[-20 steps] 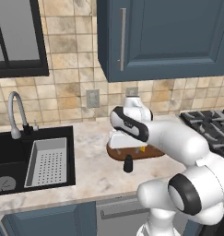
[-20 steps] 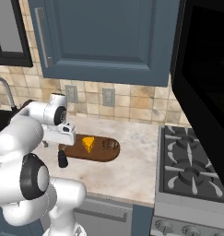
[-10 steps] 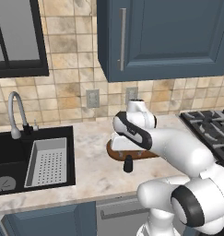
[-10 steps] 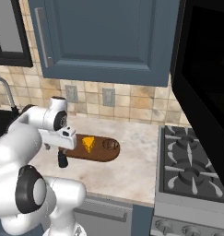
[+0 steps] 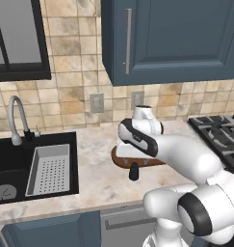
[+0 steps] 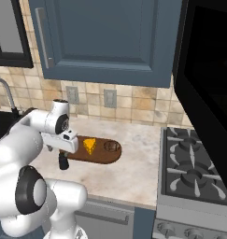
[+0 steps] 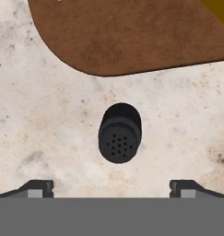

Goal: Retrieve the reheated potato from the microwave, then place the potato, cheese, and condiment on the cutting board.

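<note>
On the marble counter (image 7: 49,120), just off the rounded end of the cutting board (image 7: 132,37), the condiment bottle (image 7: 120,133) is standing upright and clear of the wood; from above, its perforated round cap is facing the hand camera. Directly over it the hand (image 7: 111,186) is hovering with its two dark fingertips (image 7: 39,186) spread wide apart, one to each side of the bottle and touching nothing. From the right base camera the same bottle (image 6: 64,161) is showing as a small dark shape below the hand (image 6: 62,145), beside the near left end of the cutting board (image 6: 103,157). The cheese wedge (image 6: 89,145) is lying on the board near its middle, and the potato (image 6: 111,147) is sitting on the board's right end, a little apart from the cheese. Farther right, the gas stove (image 6: 194,172) is adjoining the counter, with the black microwave (image 6: 208,70) hanging above it. From the left base camera the bottle (image 5: 133,171) is standing in front of the board (image 5: 121,159), and the black sink (image 5: 22,166) with its faucet (image 5: 16,118) is lying well to the left.
</note>
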